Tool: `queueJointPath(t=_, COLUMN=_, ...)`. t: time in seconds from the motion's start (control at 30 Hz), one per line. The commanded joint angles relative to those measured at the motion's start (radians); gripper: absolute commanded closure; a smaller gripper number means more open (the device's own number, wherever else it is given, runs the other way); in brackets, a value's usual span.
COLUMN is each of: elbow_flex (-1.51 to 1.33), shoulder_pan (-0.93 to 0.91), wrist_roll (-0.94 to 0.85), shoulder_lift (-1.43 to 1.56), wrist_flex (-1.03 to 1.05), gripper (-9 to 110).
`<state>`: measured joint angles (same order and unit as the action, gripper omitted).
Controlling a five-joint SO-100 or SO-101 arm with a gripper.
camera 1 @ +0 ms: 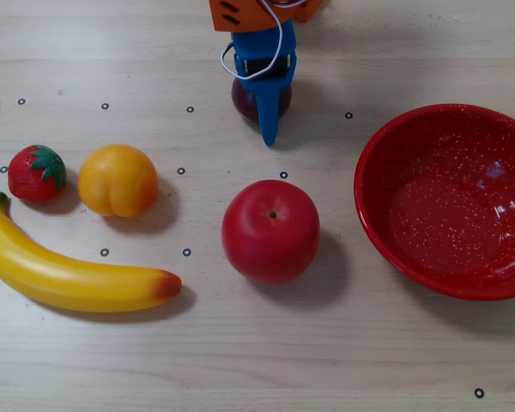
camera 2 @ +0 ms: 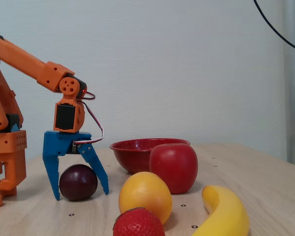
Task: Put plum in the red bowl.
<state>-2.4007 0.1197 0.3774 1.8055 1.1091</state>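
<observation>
The plum [camera 1: 242, 99] [camera 2: 77, 182], small, dark purple and glossy, rests on the table at the top centre of the overhead view. My blue gripper [camera 1: 263, 103] [camera 2: 81, 195] stands over it, jaws open, one finger on each side of the plum and tips near the table. In the fixed view both fingers straddle the plum with small gaps. The red bowl [camera 1: 386, 154] [camera 2: 130, 151], wide and white-speckled, is empty at the right of the overhead view, well apart from the plum.
A large red apple [camera 1: 270, 230] [camera 2: 174, 167] lies below the plum in the overhead view, left of the bowl. An orange fruit [camera 1: 118, 180], a strawberry [camera 1: 36, 172] and a banana [camera 1: 69, 276] lie at the left. The orange arm base [camera 2: 5, 157] stands left in the fixed view.
</observation>
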Motion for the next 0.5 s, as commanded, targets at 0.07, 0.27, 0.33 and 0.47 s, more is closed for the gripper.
queueJointPath(t=0.07, elbow_flex=0.018, shoulder_pan=0.023, wrist_roll=0.037, shoulder_lift=-0.026, wrist_flex=-0.051, gripper=71)
queueJointPath(t=0.27, elbow_flex=0.023, shoulder_pan=0.025, wrist_roll=0.038, shoulder_lift=-0.034, wrist_flex=-0.054, gripper=73)
queueJointPath(t=0.33, elbow_flex=0.026, shoulder_pan=0.026, wrist_roll=0.040, shoulder_lift=-0.037, wrist_flex=-0.054, gripper=74)
queueJointPath(t=0.47, elbow_flex=0.028, shoulder_pan=0.026, wrist_roll=0.049, shoulder_lift=-0.040, wrist_flex=-0.051, gripper=81)
